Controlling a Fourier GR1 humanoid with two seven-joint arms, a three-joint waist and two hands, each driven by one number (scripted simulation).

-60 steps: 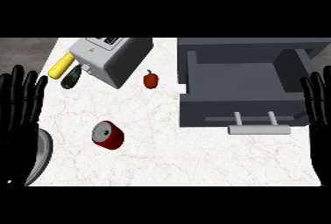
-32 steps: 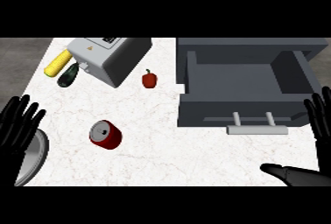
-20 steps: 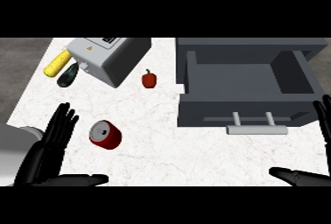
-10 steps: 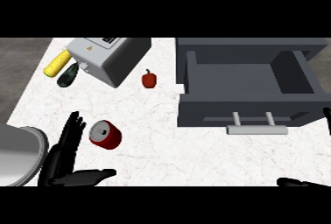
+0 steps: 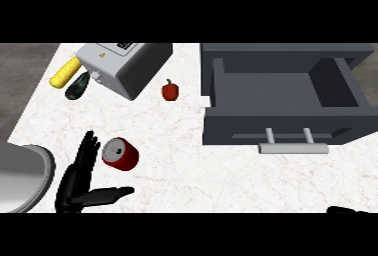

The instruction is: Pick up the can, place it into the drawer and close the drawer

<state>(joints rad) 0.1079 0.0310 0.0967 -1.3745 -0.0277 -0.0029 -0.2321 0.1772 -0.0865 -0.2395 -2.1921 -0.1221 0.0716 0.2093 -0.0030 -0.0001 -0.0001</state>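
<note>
Head view, left robot hand [image 5: 80, 175] (fingers straight) now closer beside can [image 5: 119, 153], drawer [image 5: 284, 100] open, right unclear.

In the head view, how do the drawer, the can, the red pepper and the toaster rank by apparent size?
Largest to smallest:
1. drawer
2. toaster
3. can
4. red pepper

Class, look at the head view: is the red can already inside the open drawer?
No, the can lies on the counter beside the left hand, outside the drawer.
</note>
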